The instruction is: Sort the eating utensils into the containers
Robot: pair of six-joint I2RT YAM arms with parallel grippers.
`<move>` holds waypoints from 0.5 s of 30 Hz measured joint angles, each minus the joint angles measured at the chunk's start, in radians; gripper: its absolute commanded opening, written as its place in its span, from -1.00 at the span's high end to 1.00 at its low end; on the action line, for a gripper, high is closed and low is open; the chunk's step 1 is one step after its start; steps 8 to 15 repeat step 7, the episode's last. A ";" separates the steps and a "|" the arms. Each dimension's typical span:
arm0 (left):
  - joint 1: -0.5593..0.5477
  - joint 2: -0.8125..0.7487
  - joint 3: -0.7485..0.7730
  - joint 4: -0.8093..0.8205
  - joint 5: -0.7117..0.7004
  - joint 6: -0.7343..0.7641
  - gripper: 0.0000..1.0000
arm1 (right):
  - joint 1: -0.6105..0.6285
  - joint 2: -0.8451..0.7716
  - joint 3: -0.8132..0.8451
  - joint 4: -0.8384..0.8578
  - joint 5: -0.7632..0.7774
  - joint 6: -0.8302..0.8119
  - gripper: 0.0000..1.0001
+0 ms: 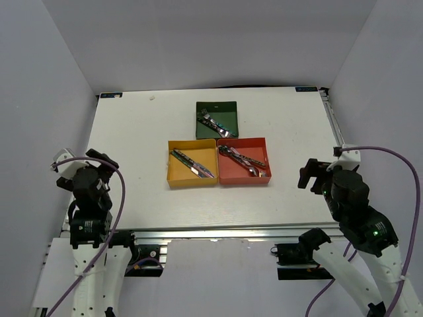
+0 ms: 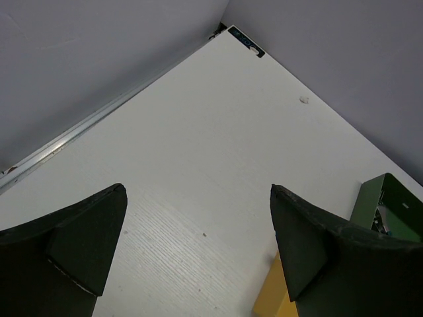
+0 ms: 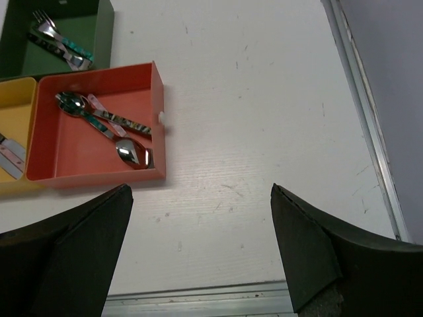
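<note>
Three square trays sit mid-table. The dark green tray (image 1: 227, 107) holds forks (image 1: 213, 121). The yellow-orange tray (image 1: 173, 173) holds knives (image 1: 192, 163). The red tray (image 1: 262, 178) holds spoons (image 1: 242, 159). In the right wrist view the red tray (image 3: 66, 148) with spoons (image 3: 106, 122) lies at the upper left, the green tray (image 3: 102, 39) with forks (image 3: 59, 43) behind it. My left gripper (image 1: 100, 162) is open and empty at the near left (image 2: 198, 218). My right gripper (image 1: 310, 173) is open and empty at the near right (image 3: 201, 218).
The white table (image 1: 132, 132) has a metal rail along its front edge (image 1: 218, 232) and its right edge (image 3: 363, 99). Grey walls enclose the back and both sides. A small white speck (image 2: 304, 100) lies near the far left corner.
</note>
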 measured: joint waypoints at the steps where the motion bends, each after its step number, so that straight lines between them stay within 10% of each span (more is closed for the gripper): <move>1: 0.000 0.004 -0.004 -0.002 0.003 0.000 -0.96 | 0.000 0.003 -0.013 0.001 -0.001 0.002 -0.79; 15: 0.000 -0.004 -0.010 0.001 0.005 0.000 -0.96 | 0.000 0.029 -0.072 0.021 -0.008 0.009 -0.79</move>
